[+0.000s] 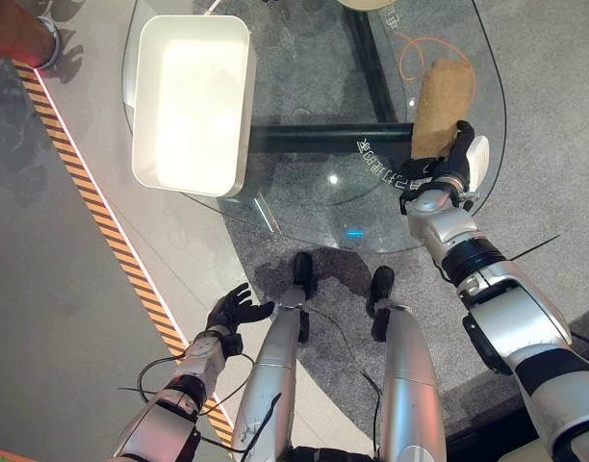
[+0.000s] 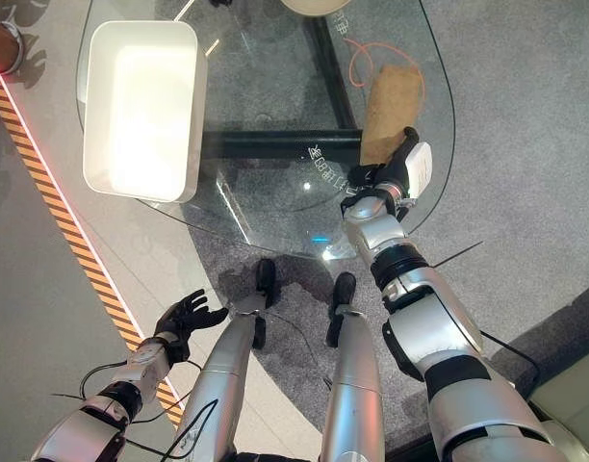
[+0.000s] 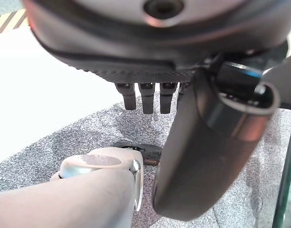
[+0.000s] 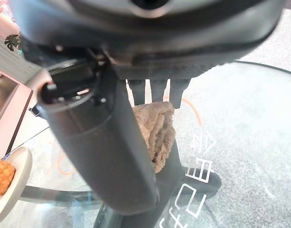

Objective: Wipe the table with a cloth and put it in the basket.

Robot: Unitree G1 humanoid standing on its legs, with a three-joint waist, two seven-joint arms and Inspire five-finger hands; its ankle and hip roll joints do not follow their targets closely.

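Held above the glass bench [image 1: 304, 115], the right hand [image 1: 448, 164] lay against the near end of the brown cloth [image 1: 441, 104], which stretched away beyond its fingers; whether they pinched it could not be told. Well off to that hand's left sat the white basket [image 1: 145, 144]. The left hand [image 1: 235, 310] hung low beside the bench, fingers loosely spread.

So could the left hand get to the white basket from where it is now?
Probably not without a big move. The left hand hangs low beside the table, open and holding nothing, well short of the white basket on the glass table. Nothing blocks the path, though.
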